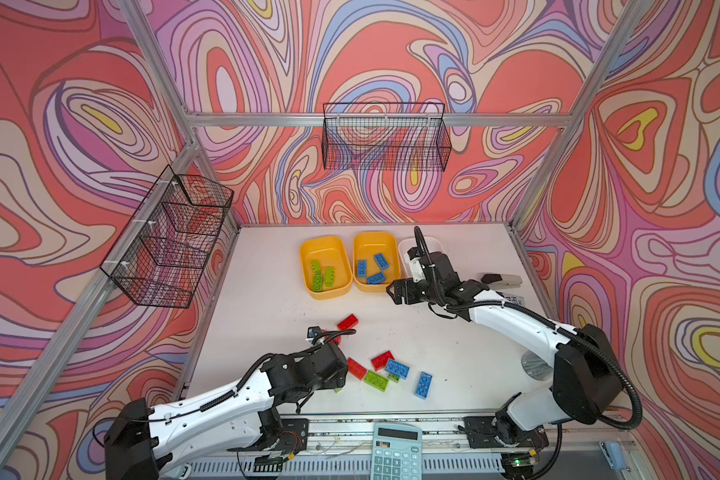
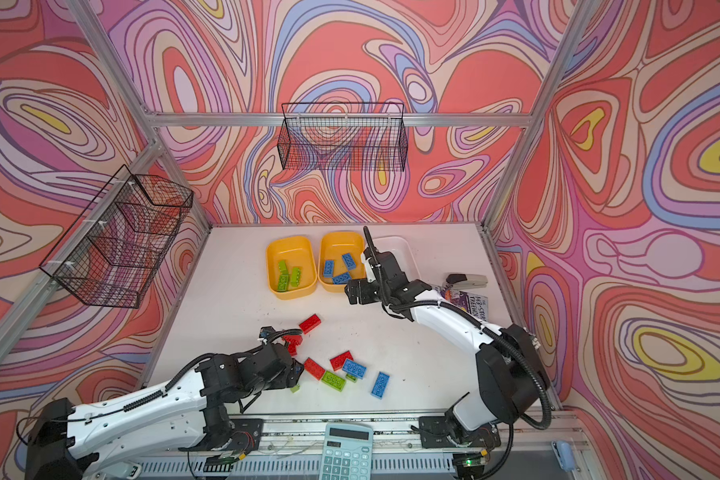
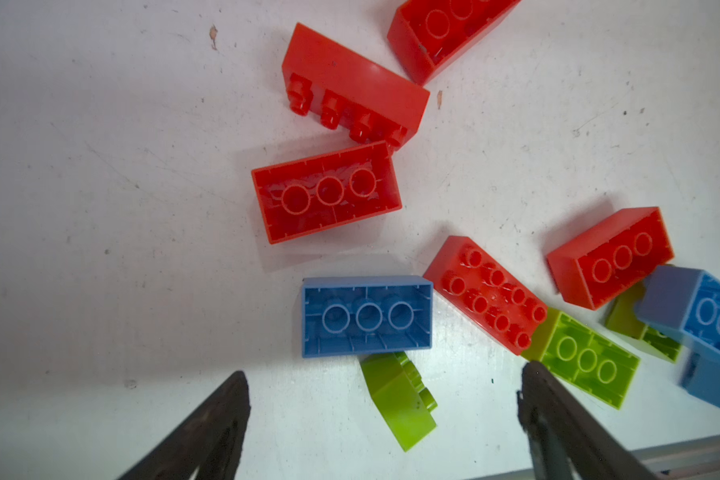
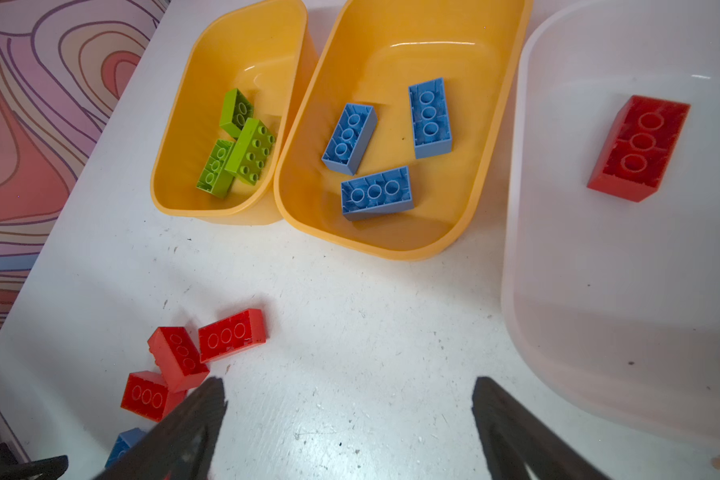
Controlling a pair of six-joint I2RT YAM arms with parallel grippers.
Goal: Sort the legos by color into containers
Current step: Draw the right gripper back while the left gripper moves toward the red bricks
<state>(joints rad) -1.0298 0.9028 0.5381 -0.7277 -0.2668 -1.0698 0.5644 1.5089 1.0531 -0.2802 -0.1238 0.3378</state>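
A white tabletop has three shallow plastic tubs in a row at its far side. The left yellow-orange tub contains three lime green studded bricks. The middle yellow-orange tub contains three blue bricks. The white tub contains one red brick.

Loose red, blue and green bricks lie scattered near the front. The left gripper hovers over them with its fingers spread apart, gripping nothing. A single lime green brick lies between its tips, just beside an upturned blue brick. The right gripper hangs over bare table in front of the middle and white tubs, fingers wide apart and empty.
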